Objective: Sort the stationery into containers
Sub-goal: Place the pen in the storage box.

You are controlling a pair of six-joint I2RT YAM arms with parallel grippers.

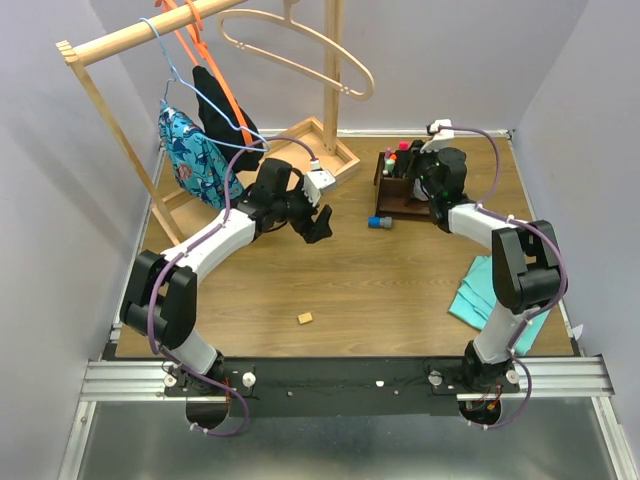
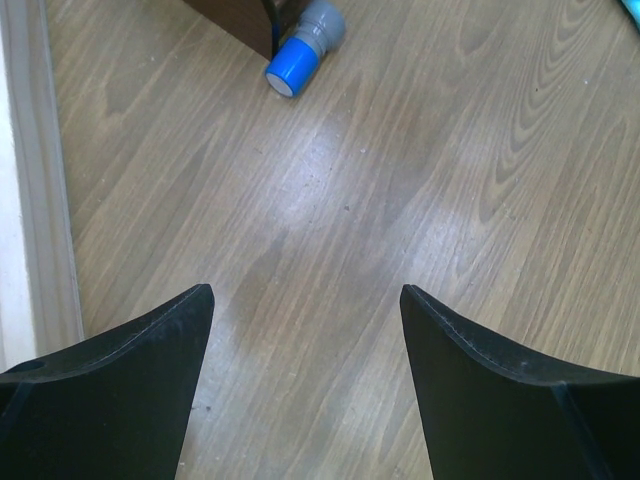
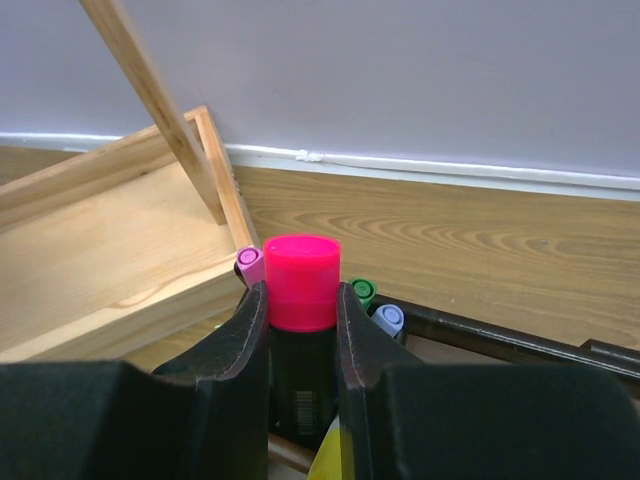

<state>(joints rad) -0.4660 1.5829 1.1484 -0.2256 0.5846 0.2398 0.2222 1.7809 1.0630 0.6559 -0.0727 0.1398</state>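
Pink marker clamped above the organizer
Right hand grips it over pens already standing inside; left hand hangs open, empty. Most looks sorted; an eraser and a blue-capped item lie loose on the worktop.

The left gripper's two black fingers stand wide apart at six o'clock over the wood-grain tabletop, a short grey cylinder with a bright blue end lies at twelve o'clock just beside a dark brown wooden corner, and a pale wooden strip runs along nine o'clock.
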